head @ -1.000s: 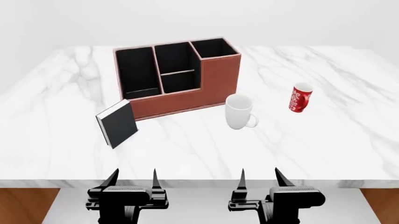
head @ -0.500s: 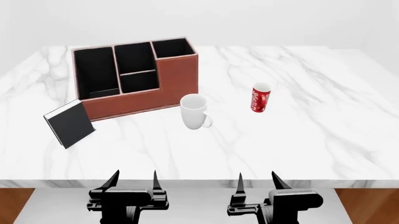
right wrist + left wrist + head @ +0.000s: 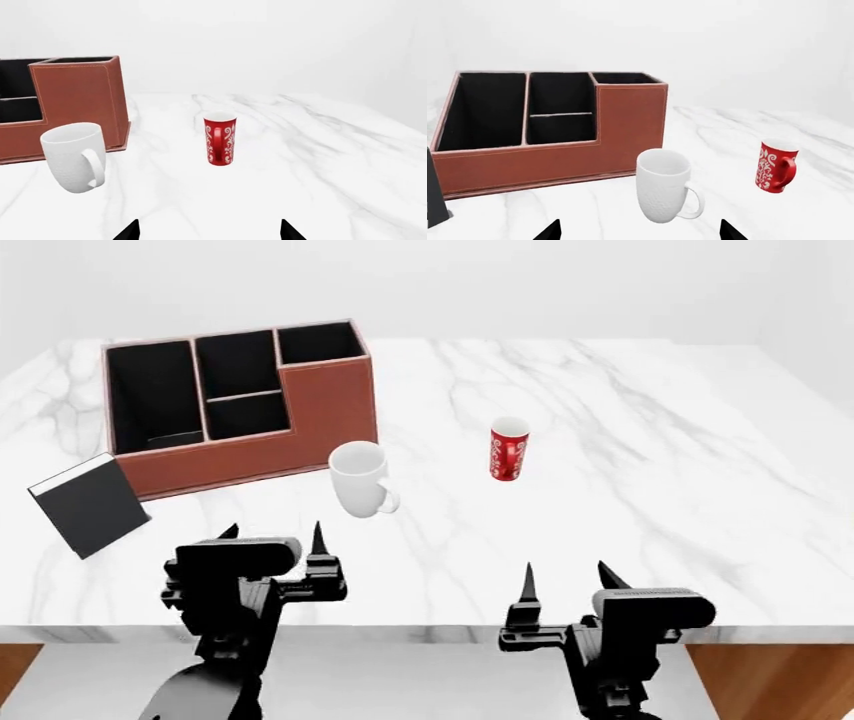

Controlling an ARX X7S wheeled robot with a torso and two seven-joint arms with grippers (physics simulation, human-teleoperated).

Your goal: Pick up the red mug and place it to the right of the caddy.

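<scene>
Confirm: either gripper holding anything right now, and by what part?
Nothing held. Left gripper and right gripper are both open and empty; the red mug stands untouched on the table.

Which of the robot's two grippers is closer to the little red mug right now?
The right gripper, though not by much. It sits open at the table's near edge, almost straight in front of the red mug. The left gripper, also open, is off to the mug's left, nearer the white mug.
</scene>
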